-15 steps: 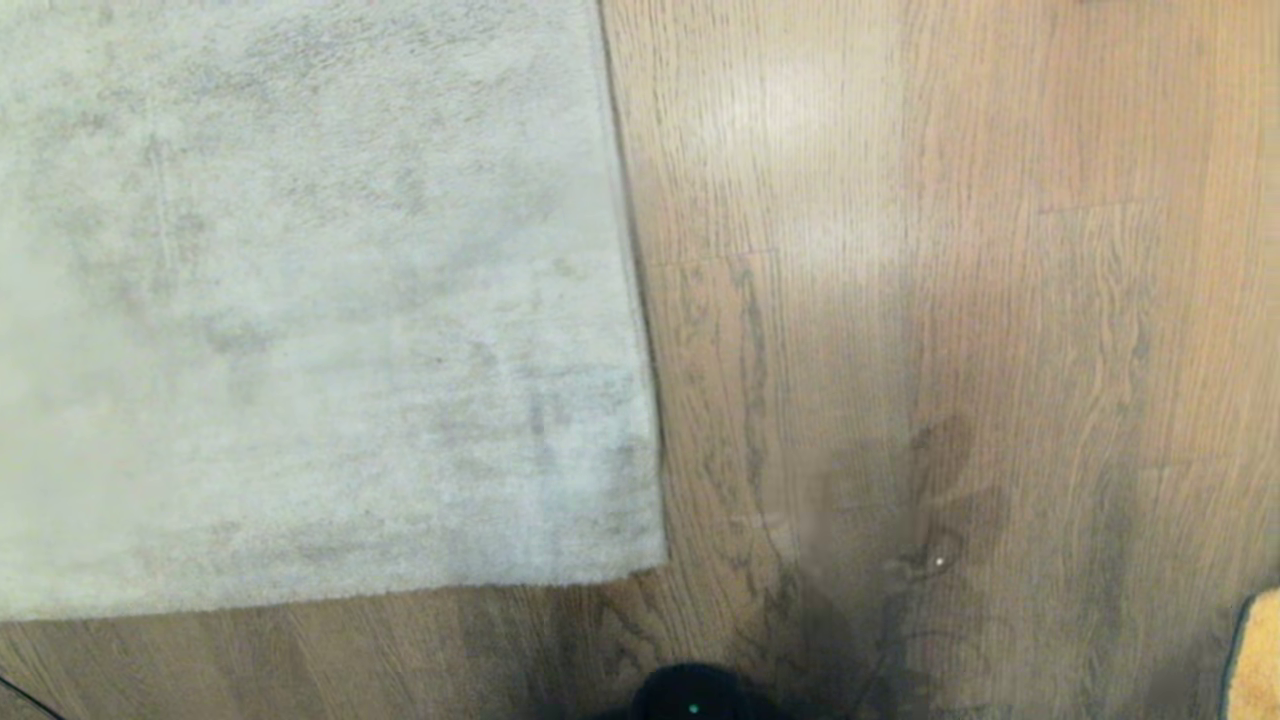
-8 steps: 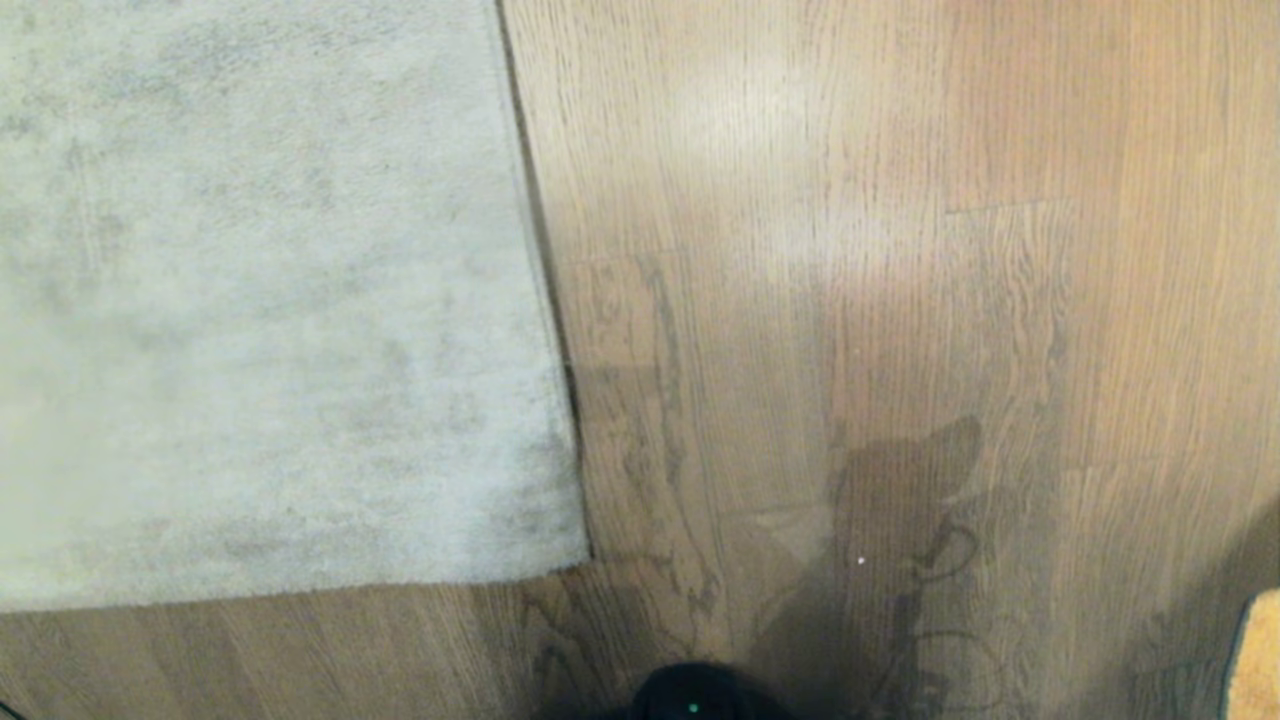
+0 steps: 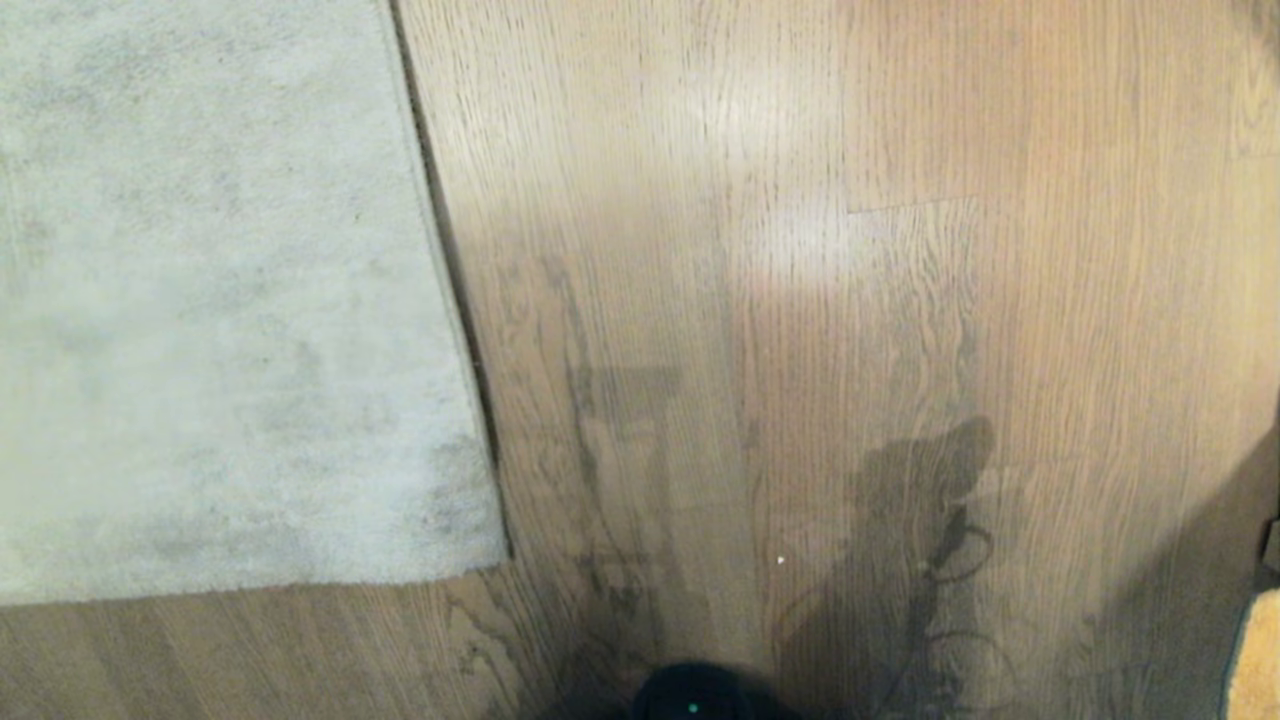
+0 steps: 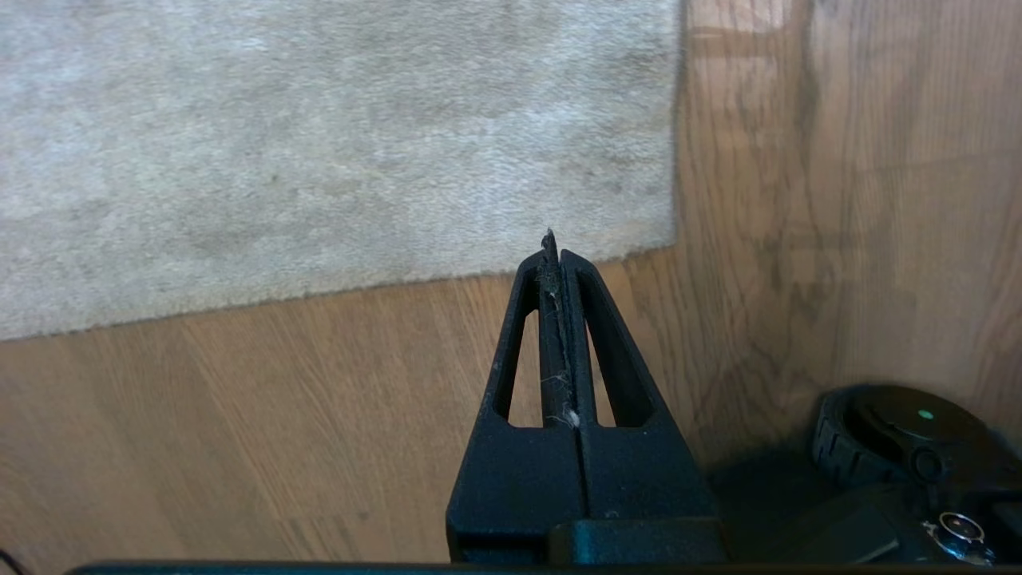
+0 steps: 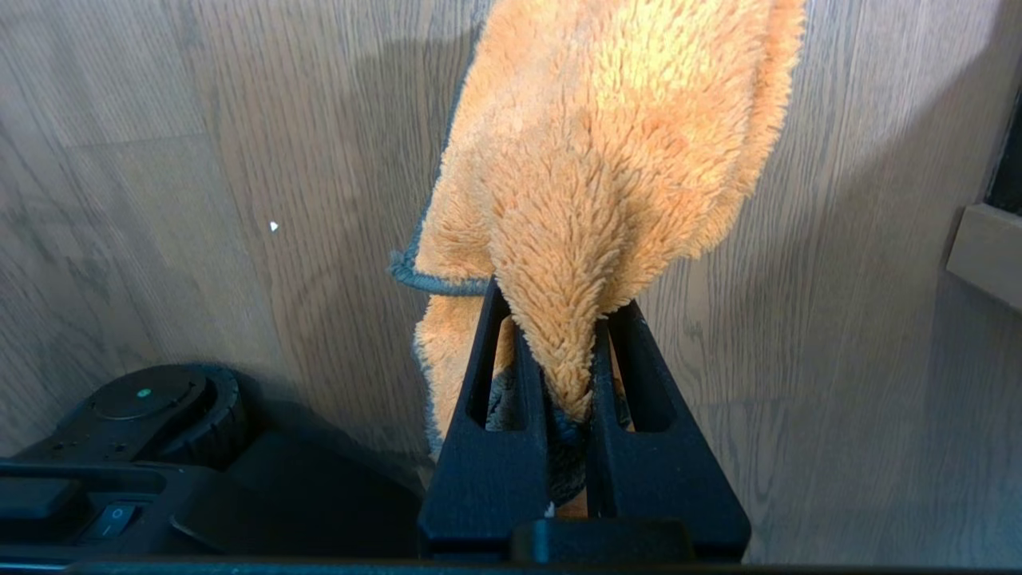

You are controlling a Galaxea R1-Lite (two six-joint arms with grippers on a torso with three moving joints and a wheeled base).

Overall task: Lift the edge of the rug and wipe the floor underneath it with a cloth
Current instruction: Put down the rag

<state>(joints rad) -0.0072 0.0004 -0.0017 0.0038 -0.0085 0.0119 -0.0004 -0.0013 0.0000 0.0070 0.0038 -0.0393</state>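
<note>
Camera shifted; right pincer [image 5: 559, 319] clamps cloth [image 5: 607, 160].

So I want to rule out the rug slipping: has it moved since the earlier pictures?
No. The rug and the floor grain streaks shifted left together, so the camera moved.

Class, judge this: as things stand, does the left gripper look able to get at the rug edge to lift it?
Probably yes. The left gripper, shut and empty, hangs over bare floor just short of the rug edge, with nothing between them. It would need to open first.
</note>
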